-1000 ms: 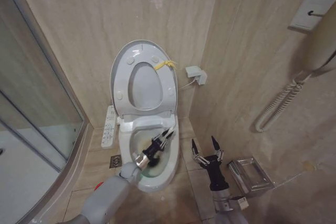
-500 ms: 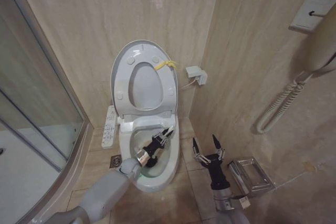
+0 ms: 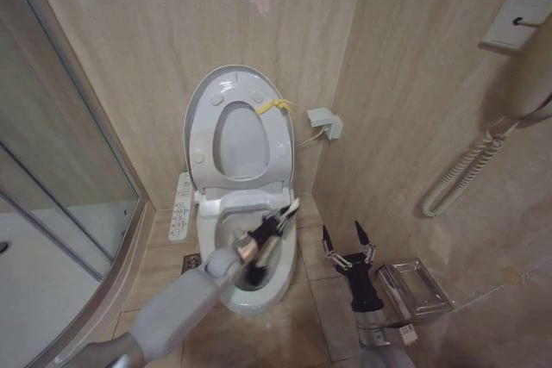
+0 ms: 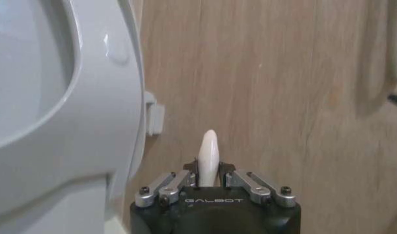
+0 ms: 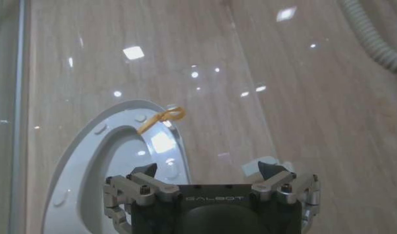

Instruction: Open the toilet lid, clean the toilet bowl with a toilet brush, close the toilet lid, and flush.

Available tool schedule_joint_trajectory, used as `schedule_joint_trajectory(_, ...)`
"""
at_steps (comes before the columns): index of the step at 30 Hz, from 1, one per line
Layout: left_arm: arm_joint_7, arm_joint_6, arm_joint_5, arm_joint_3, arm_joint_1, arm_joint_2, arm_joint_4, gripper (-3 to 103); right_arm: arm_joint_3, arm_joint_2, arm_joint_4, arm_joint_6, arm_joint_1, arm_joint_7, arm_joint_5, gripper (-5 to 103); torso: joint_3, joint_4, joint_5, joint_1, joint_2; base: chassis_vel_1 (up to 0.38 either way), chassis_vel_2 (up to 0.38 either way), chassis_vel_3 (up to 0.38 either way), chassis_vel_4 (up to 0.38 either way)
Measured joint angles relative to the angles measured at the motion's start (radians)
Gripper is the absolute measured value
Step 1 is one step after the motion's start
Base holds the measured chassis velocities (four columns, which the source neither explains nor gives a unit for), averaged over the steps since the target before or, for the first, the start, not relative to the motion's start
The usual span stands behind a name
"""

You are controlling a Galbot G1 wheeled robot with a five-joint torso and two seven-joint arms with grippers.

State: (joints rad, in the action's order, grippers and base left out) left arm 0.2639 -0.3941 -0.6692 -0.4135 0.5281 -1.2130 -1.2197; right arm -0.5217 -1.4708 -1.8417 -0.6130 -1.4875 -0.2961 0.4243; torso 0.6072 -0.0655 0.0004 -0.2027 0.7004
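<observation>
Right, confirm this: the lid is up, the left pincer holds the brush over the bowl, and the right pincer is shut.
Wrong on one point: the right pincer is open, fingers spread, in the head view. The lid is up, and the left pincer holds the brush over the bowl.

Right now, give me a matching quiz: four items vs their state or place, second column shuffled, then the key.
Items:
1. toilet lid
2. left gripper
3. right gripper
4. toilet brush

States:
A. open, holding nothing, over the floor beside the bowl
B. raised upright against the wall
C. handle clamped between fingers
D. shut, over the toilet bowl

Pairs: 1-B, 2-D, 3-A, 4-C
</observation>
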Motion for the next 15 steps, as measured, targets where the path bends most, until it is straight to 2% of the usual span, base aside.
schedule_joint_trajectory(1,0.012,-0.024,0.011,-0.003,0.013,0.002,0.054,20,-0.001,-0.002,0.004,0.002,0.001,0.001,0.0,100,0.0,0.0007,0.0007,0.0,0.0,0.0,0.0,0.0,0.0)
schedule_joint_trajectory(2,0.012,-0.024,0.011,-0.003,0.013,0.002,0.054,20,-0.001,-0.002,0.004,0.002,0.001,0.001,0.0,100,0.0,0.0007,0.0007,0.0,0.0,0.0,0.0,0.0,0.0)
schedule_joint_trajectory(4,0.026,-0.068,0.025,-0.011,0.03,0.004,0.132,20,-0.001,-0.007,0.012,0.013,0.004,0.009,-0.001,100,0.0,0.0019,-0.0004,0.0,0.0,0.0,0.0,0.0,0.0)
schedule_joint_trajectory(7,-0.003,-0.065,-0.007,-0.035,0.008,0.006,0.101,20,-0.001,-0.013,0.026,0.03,0.011,0.025,-0.001,100,0.0,0.0028,0.0002,0.0,0.0,0.0,0.0,0.0,0.0)
schedule_joint_trajectory(9,-0.024,-0.063,-0.031,-0.054,-0.022,-0.002,0.062,20,-0.005,-0.022,0.039,0.04,0.017,0.035,-0.009,100,0.001,0.002,0.0,0.0,0.0,0.0,0.0,0.0,0.0)
schedule_joint_trajectory(10,-0.032,-0.068,-0.04,-0.061,-0.045,-0.011,0.039,20,-0.011,-0.035,0.045,0.047,0.02,0.041,-0.016,100,0.0,-0.0003,0.0,0.0,0.0,0.0,0.0,0.0,0.0)
schedule_joint_trajectory(12,-0.032,-0.072,-0.04,-0.065,-0.047,-0.009,0.042,20,-0.013,-0.04,0.047,0.052,0.02,0.044,-0.017,100,0.0,-0.0002,0.0001,0.0,0.0,0.0,0.0,0.0,0.0)
schedule_joint_trajectory(14,-0.031,-0.097,-0.04,-0.095,-0.045,0.025,0.114,20,-0.013,-0.047,0.055,0.064,0.023,0.051,-0.023,100,0.0,0.0003,-0.0002,0.0,0.0,-0.027,-0.022,0.001,-0.007)
schedule_joint_trajectory(15,-0.032,-0.105,-0.047,-0.109,-0.045,0.051,0.134,20,-0.014,-0.046,0.06,0.068,0.023,0.051,-0.031,100,0.001,0.003,0.0004,0.0,0.0,0.0,0.0,0.0,0.0)
